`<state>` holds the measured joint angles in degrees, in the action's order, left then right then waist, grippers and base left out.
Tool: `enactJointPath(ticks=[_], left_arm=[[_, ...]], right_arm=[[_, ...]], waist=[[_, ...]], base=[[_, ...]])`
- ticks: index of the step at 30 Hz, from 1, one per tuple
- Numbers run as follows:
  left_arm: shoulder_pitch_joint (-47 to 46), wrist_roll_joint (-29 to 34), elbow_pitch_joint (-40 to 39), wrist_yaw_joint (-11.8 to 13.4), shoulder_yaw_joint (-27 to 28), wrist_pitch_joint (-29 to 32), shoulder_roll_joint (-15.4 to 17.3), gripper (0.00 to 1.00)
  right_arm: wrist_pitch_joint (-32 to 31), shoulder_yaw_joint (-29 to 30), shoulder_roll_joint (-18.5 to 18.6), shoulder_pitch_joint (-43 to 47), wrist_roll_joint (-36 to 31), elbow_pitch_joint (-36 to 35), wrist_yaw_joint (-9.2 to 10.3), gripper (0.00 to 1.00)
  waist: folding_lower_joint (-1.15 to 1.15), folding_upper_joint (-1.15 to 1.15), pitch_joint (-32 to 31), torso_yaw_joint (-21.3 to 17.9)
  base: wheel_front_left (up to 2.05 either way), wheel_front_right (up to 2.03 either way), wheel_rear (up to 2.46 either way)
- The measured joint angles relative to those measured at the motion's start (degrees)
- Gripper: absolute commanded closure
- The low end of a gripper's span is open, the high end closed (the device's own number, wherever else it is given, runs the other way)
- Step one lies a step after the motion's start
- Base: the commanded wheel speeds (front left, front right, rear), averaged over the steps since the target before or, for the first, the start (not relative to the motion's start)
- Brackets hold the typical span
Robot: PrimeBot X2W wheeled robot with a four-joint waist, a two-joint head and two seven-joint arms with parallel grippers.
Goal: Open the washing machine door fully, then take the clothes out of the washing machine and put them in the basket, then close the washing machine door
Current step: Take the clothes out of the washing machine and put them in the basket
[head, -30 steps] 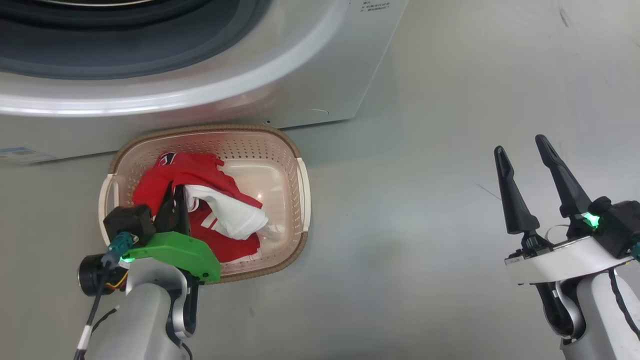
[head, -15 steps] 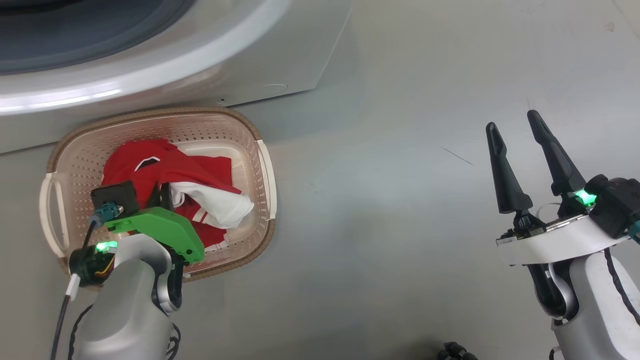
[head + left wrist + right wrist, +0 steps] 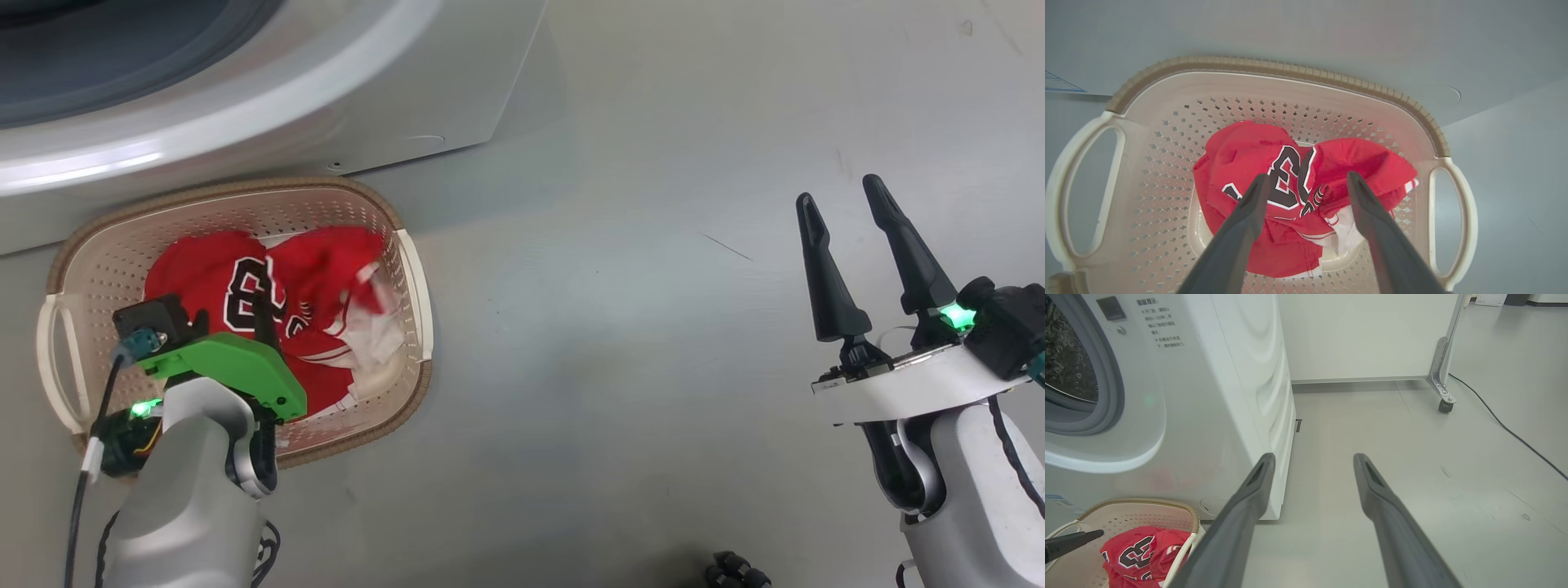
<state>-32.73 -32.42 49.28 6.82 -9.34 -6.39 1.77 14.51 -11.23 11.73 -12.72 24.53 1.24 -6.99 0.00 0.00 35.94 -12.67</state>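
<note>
Red clothes [image 3: 1241,163] lie in basket [image 3: 1274,67], below left tool [image 3: 1307,176].

Smooth pale grey floor [image 3: 1412,465] with a soft sheen, marked by a few small scuffs [image 3: 1525,517] and one thin dark scratch [image 3: 725,247]. At the back stands a plain off-white panel [image 3: 1363,335] — its metal leg [image 3: 1440,355] ends in a small black caster [image 3: 1445,406]. A black cable [image 3: 1506,428] trails across the floor just beside it.
</note>
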Motion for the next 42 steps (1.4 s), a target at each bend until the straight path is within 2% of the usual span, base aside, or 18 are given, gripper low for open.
enactJointPath(ticks=[8,19,26,33,42], left_arm=[[-0.43,0.03,1.07,0.0,-2.45,-5.24,-0.02,0.0],[-0.16,-0.02,-0.3,0.0,-5.64,-7.89,-0.05,0.0],[1.64,-0.77,-5.14,-0.02,-6.04,-8.05,-0.11,0.0],[3.94,3.22,-15.29,-0.02,-4.9,-8.05,-0.13,0.0],[10.27,7.81,-22.15,-0.01,-5.64,-8.05,-0.12,0.0]], right_arm=[[0.0,0.12,-0.02,-0.01,0.0,0.69,0.0,0.0],[0.01,1.85,0.67,0.29,-0.53,1.92,0.0,0.0],[0.0,2.85,0.85,2.26,-1.76,3.22,0.0,0.0],[0.0,3.65,0.96,5.48,-2.72,4.46,0.01,0.0],[0.0,4.04,0.88,8.48,-3.82,5.39,0.58,0.0]], waist=[[0.0,0.0,-1.82,0.9],[0.0,0.0,-5.47,3.32],[0.0,0.0,-9.23,5.18],[0.0,0.0,-13.4,7.34],[0.0,0.0,-18.96,10.06]], base=[[0.0,0.0,0.0],[0.0,0.0,0.0],[0.0,0.0,0.0],[0.0,0.0,0.0],[0.0,0.0,0.0]])
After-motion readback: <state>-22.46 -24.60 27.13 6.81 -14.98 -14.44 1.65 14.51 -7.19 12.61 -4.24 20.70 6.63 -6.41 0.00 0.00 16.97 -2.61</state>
